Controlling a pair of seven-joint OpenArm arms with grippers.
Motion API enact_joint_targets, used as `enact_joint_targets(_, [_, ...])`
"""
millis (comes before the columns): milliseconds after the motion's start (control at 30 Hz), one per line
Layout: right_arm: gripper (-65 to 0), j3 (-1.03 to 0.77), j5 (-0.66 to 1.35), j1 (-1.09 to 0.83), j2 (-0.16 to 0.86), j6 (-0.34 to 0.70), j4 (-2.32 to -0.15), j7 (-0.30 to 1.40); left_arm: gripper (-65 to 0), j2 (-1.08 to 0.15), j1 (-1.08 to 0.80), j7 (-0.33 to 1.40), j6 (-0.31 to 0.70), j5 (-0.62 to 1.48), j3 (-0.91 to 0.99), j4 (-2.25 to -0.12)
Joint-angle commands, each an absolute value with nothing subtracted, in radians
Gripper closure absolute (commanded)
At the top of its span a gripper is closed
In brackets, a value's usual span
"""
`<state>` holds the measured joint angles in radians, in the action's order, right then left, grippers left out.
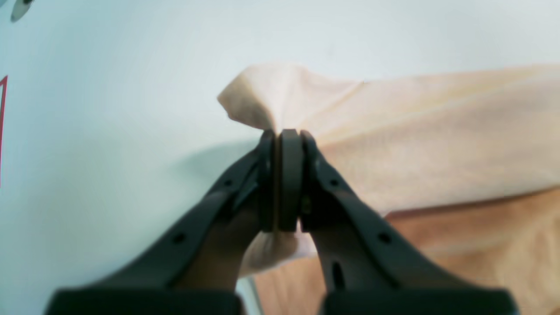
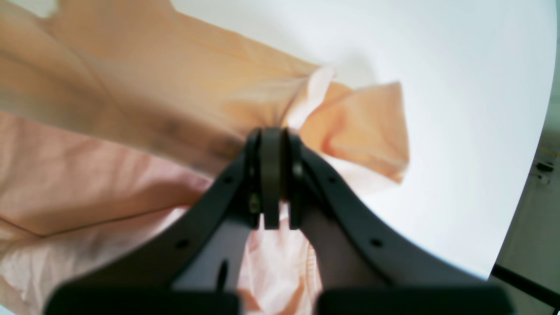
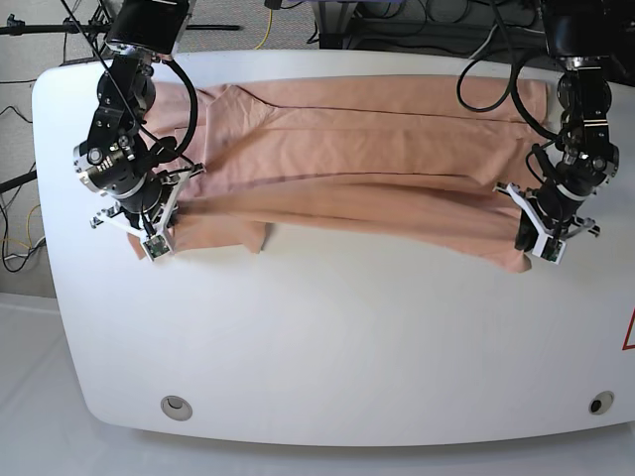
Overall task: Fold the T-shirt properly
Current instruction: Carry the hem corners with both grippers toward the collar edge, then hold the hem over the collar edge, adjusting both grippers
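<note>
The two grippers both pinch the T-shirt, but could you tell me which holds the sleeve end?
The right gripper: a short sleeve flap of the T-shirt lies beside it.

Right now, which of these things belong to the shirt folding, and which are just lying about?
In the job: T-shirt; left hand and right hand, each pinching its cloth.
Just there: white table, cables behind it.

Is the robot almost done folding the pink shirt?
Not yet. Done: the T-shirt lies spread across the white table, with one long lengthwise crease. In hand: the left hand and the right hand are each shut on the shirt's near edge, at opposite ends, lifting it. Left: laying that edge over, then folding the long strip shorter.
</note>
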<state>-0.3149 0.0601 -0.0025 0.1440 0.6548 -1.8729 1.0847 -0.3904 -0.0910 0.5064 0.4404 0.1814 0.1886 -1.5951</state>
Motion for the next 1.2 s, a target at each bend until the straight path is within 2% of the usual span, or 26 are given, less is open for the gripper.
enact_joint_targets(0, [0.0,-0.315,0.056,-0.031,0.155,0.647,-1.933,1.070,-0.2,-0.404,-0.142,0.511,0.432,0.183,0.223,-1.664])
enact_joint_targets(367, [-0.1,-0.310,0.056,-0.093,0.161,0.653,-1.949,1.067,-0.4,-0.402,-0.252,0.523,0.432,0.187,0.265,-1.745])
enact_joint_targets(1167, [0.0,-0.315,0.061,-0.157,0.165,0.655,-1.973,1.081,-0.2,-0.401,-0.371,0.498,0.442,0.177,0.271,-1.777])
